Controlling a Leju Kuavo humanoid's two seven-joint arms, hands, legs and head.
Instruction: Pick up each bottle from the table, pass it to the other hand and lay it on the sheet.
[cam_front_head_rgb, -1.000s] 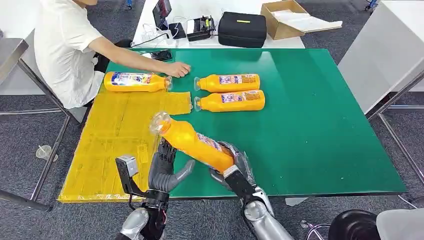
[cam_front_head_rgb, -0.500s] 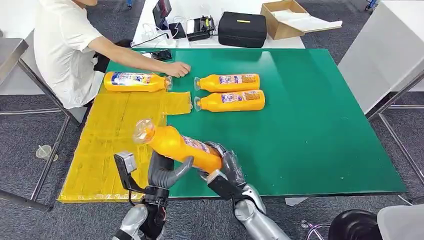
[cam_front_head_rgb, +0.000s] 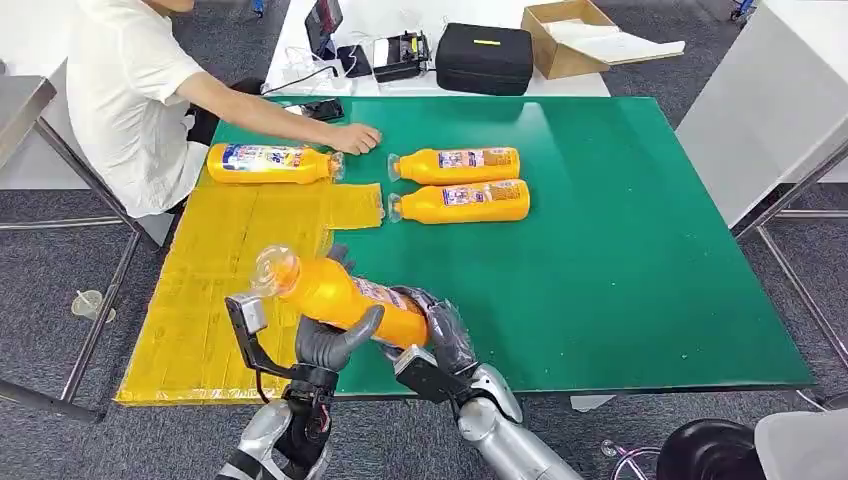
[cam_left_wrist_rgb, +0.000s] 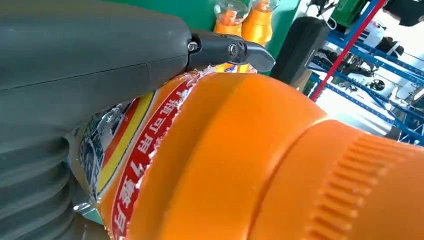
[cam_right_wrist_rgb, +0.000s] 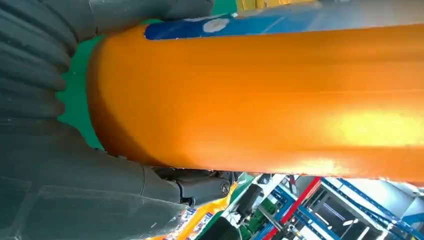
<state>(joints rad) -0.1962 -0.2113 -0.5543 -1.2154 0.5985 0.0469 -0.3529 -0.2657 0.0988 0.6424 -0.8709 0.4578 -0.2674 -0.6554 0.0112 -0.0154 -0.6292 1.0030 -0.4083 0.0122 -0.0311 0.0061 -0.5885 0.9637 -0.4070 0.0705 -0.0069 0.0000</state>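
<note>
Green bench (cam_front_head_rgb: 620, 260), grey carpet (cam_front_head_rgb: 60, 270); tilted orange bottle (cam_front_head_rgb: 345, 295) clasped by left hand (cam_front_head_rgb: 335, 335) and right hand (cam_front_head_rgb: 440, 335).

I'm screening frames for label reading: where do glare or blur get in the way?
Head view: sharp, a soft ceiling reflection on the green table. Right wrist view: a bright glare patch on the held bottle. Left wrist view: the bottle's label is readable, though background shelving is washed out.

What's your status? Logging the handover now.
Right hand grips bottle base; left hand wraps its middle. Bottle airborne, cap toward yellow sheet. Person's hand by far bottle.
</note>
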